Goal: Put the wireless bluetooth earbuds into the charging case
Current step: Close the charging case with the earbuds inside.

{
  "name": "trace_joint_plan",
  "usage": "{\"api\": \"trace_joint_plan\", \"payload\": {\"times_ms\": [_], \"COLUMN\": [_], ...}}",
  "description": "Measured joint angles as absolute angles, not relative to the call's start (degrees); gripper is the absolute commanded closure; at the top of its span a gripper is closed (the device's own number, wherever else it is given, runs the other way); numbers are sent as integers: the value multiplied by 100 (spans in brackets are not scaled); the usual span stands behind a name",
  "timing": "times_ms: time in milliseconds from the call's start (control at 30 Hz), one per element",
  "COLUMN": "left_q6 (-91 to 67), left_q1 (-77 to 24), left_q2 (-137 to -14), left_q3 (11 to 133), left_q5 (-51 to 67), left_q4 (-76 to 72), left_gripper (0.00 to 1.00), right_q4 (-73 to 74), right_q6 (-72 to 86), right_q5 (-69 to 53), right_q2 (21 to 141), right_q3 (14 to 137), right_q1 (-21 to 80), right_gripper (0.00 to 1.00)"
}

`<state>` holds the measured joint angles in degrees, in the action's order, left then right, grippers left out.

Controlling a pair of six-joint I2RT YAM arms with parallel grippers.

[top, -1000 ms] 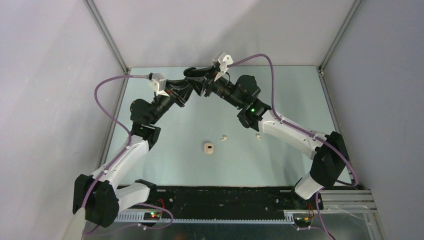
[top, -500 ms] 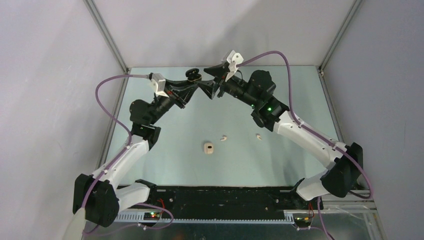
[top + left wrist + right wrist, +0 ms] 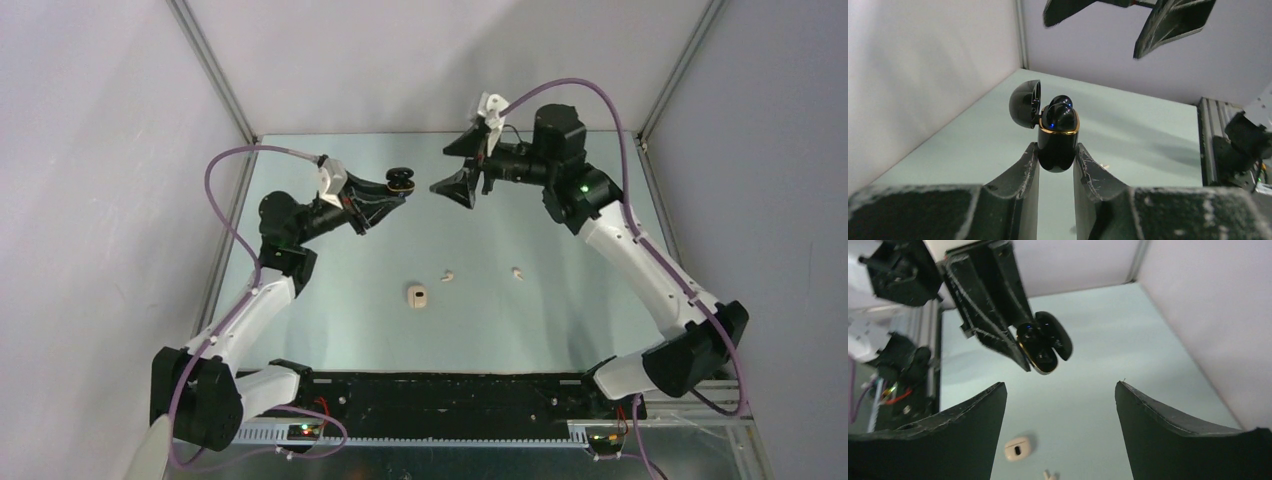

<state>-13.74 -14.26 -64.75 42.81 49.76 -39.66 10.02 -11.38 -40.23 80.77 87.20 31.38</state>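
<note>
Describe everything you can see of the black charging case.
The black charging case is a glossy, pebble-shaped shell with a gold rim, its lid hinged open. Inside sit black earbuds, small blue lights glowing. It is held upright off the table, its lower body pinched between the jaws of the left gripper.

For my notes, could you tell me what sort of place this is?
Likely a robotics lab test cell: a left arm and right arm bolted at a table's near edge, closed in by plain grey walls on metal posts.
</note>
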Motion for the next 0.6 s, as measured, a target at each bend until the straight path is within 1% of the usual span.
{"api": "trace_joint_plan", "payload": {"times_ms": [167, 367, 600], "left_q6": [-1072, -888, -1114], "left_q1": [-1426, -1428, -1426], "left_q2": [-6475, -6512, -6661], "left_q3": [4281, 4294, 4401], "left_q5": [5374, 5627, 5557], "left_q4": [-3590, -3299, -3175], "left_gripper": [100, 100, 100], "right_q4": [1835, 2294, 2418], "right_q6": [-1623, -1900, -2418], "right_q5": [-4733, -5048, -4941], "right_q2": [8718, 9454, 9467], "right_q3": [9113, 9391, 9459], "right_q1": [3258, 3546, 3857], "right_gripper": [16, 15, 14]}}
